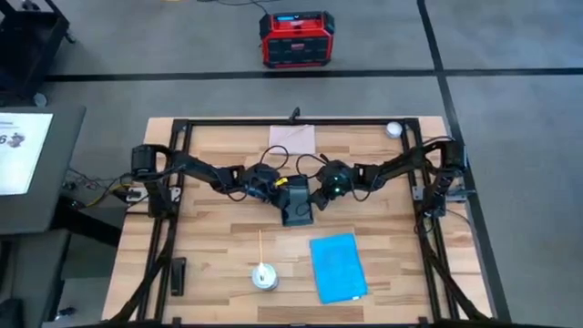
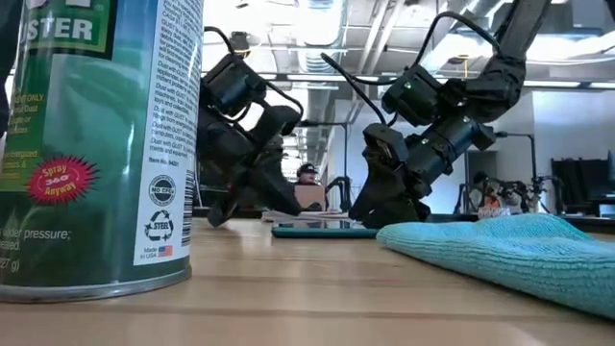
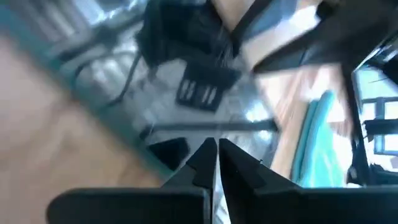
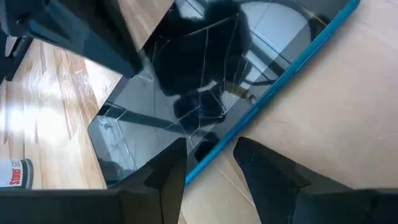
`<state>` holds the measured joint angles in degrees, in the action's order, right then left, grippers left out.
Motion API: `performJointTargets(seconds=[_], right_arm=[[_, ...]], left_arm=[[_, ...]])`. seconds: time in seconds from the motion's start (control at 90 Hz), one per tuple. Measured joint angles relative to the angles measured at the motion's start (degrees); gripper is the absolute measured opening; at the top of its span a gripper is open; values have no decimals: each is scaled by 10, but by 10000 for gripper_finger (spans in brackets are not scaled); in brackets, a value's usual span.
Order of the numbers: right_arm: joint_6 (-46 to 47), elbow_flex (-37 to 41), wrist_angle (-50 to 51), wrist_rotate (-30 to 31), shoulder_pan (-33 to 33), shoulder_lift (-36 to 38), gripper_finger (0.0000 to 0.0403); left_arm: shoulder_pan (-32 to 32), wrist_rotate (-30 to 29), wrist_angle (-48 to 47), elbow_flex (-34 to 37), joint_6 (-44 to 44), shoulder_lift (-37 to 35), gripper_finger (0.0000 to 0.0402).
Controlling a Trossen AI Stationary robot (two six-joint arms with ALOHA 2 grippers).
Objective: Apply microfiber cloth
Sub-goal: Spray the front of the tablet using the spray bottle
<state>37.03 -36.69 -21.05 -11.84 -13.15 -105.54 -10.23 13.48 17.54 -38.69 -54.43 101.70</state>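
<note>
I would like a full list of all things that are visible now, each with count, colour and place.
microfiber cloth: one, sky-blue, front right of table, untouched
tablet: one, black with blue edge, table centre, between both grippers
flat sheet: one, pale beige, rear centre
spray can: one, green label, front centre, with thin straw
small black object: one, front left
white round object: one, rear right corner
red box: one, on floor beyond table
left gripper: shut, at tablet
right gripper: open, astride tablet's edge
</note>
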Motion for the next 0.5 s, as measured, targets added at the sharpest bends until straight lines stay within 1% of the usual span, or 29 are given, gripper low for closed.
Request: performJointTargets(seconds=[0.089, 0.133, 0.233, 0.5], right_arm=[[-4, 0, 1, 0, 0, 0, 147], [-4, 0, 0, 0, 1, 0, 147], [-8, 0, 0, 0, 0, 0, 148], [-13, 0, 0, 0, 0, 0, 148]], left_arm=[[-6, -15, -73, 1, 15, -37, 0], [-7, -33, -110, 1, 22, -53, 0], [-10, -51, -145, 0, 29, -68, 0], [-11, -52, -144, 0, 32, -72, 0]])
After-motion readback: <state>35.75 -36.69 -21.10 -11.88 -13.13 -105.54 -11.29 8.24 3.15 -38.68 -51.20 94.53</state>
